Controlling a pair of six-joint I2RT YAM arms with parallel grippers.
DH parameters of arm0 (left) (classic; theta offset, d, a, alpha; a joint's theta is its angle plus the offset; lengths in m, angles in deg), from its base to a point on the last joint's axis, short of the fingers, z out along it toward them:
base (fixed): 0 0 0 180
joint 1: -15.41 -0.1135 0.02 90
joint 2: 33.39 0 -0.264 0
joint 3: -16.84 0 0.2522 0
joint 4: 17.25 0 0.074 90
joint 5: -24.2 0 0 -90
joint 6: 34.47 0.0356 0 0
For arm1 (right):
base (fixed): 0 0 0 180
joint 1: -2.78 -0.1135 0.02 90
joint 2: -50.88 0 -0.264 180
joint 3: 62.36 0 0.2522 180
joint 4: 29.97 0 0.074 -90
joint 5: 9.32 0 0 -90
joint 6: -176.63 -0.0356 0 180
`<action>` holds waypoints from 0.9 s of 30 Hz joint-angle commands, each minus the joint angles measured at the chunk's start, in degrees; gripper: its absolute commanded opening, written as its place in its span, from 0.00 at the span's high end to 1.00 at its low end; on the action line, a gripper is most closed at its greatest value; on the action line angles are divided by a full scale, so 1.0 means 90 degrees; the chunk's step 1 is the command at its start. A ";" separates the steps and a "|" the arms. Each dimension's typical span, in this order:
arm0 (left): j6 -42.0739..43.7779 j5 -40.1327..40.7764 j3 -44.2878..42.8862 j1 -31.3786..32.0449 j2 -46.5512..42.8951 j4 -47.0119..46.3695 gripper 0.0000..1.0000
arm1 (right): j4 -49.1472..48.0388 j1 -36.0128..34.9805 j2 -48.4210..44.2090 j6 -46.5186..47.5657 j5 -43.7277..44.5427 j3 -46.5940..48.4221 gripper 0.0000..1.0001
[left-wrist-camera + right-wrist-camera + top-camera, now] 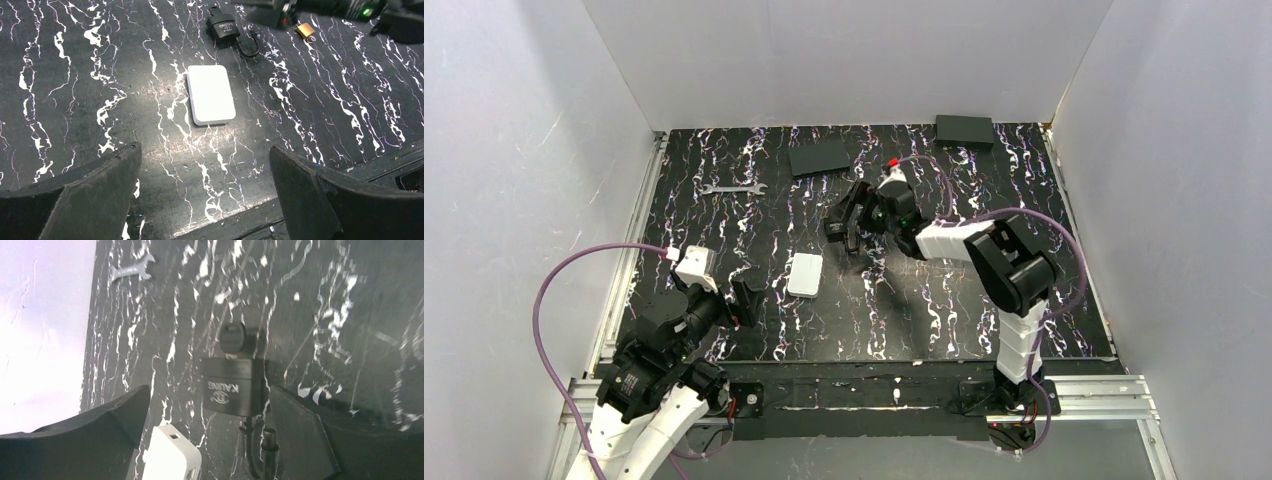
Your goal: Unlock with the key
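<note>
The left gripper (pixel 205 150) hangs over the table (pixel 75 75), fingers spread wide with nothing between them. A white box (pixel 211 94) lies just beyond their tips. The right gripper (pixel 210 390) is spread wide too, one finger on either side of the black padlock (pixel 232 387), gripping nothing. The shackle (pixel 257 450) points back between the fingers. The key (pixel 233 336) sticks in the padlock's far end, just past the fingertips. A wrench (pixel 132 272) lies far beyond, to the left.

Black-and-white jointed arms (pixel 1014 270) (looping purple cables (pixel 537 305))
</note>
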State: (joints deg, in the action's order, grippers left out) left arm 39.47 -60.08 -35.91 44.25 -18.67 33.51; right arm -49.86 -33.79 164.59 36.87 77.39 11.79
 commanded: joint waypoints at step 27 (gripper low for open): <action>-0.0003 0.0264 -0.0014 -0.0008 0.0210 0.0094 0.02 | 0.4266 0.0140 -0.7017 0.1383 0.3462 -0.1517 0.02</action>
State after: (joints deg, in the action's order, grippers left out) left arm 39.43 -58.44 -35.91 44.25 -17.95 33.99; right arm -15.34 -32.66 107.56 55.21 105.08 2.72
